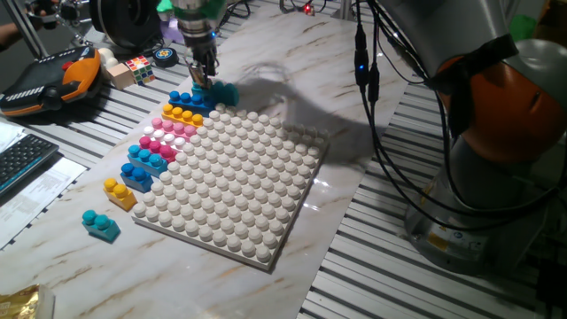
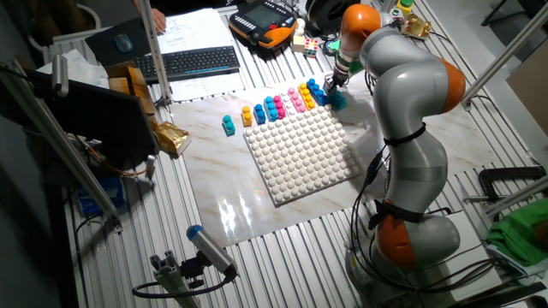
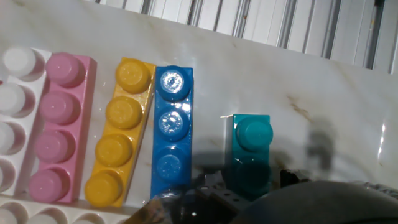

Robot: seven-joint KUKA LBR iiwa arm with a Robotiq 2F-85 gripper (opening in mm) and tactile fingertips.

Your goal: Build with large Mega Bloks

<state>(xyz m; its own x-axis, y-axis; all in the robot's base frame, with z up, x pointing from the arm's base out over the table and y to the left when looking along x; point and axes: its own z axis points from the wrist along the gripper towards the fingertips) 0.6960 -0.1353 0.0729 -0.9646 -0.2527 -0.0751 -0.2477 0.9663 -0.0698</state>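
Note:
A white studded baseplate (image 1: 239, 177) lies on the marble table. Along its left edge sit large Mega Bloks: a blue one (image 1: 190, 99), yellow (image 1: 182, 115), pink (image 1: 177, 129), magenta (image 1: 157, 144), two more blue (image 1: 142, 167) and a yellow one (image 1: 119, 192). One teal brick (image 1: 100, 225) lies off the plate at the front left. Another teal brick (image 3: 252, 149) lies on the marble just past the plate's far corner, beside the blue brick (image 3: 171, 124). My gripper (image 1: 205, 78) stands over its near end, with dark fingers (image 3: 214, 190) on either side and small gaps. The brick's lower part is in shadow.
A multicoloured puzzle cube (image 1: 138, 67), an orange and black teach pendant (image 1: 49, 81) and a keyboard (image 1: 19, 159) lie at the left. Black cables (image 1: 376, 115) hang near the arm's base at the right. Slotted metal table (image 1: 399, 266) surrounds the marble slab.

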